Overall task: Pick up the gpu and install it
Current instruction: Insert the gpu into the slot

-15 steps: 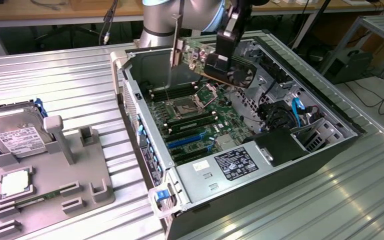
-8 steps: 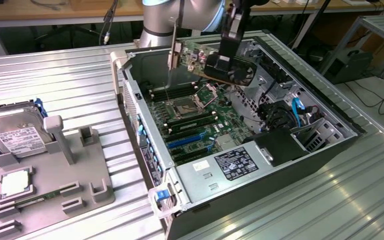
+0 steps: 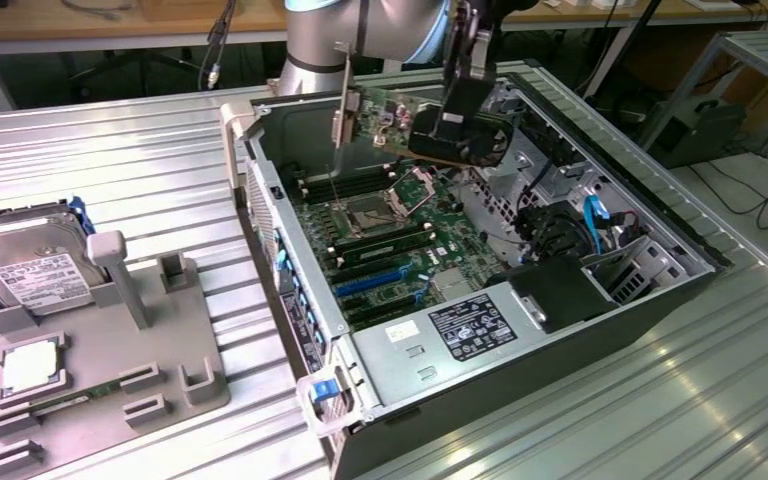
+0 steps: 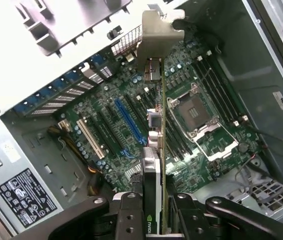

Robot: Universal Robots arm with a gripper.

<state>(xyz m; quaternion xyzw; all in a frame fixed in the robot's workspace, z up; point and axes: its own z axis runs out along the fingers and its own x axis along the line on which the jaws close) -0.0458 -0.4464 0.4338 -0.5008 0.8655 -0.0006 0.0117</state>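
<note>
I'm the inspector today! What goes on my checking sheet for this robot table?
Surface: ribbed silver metal table, open grey computer case on it.
Job's things: gpu, thin green-and-black card with silvery bracket, held above the green motherboard, not slotted.
Clutter: grey plastic tray with silver hard drive and square silver chip.
Grippers: black gripper shut on the gpu.
Cables: blue cables inside case.
Surroundings: wooden workbench behind.
</note>
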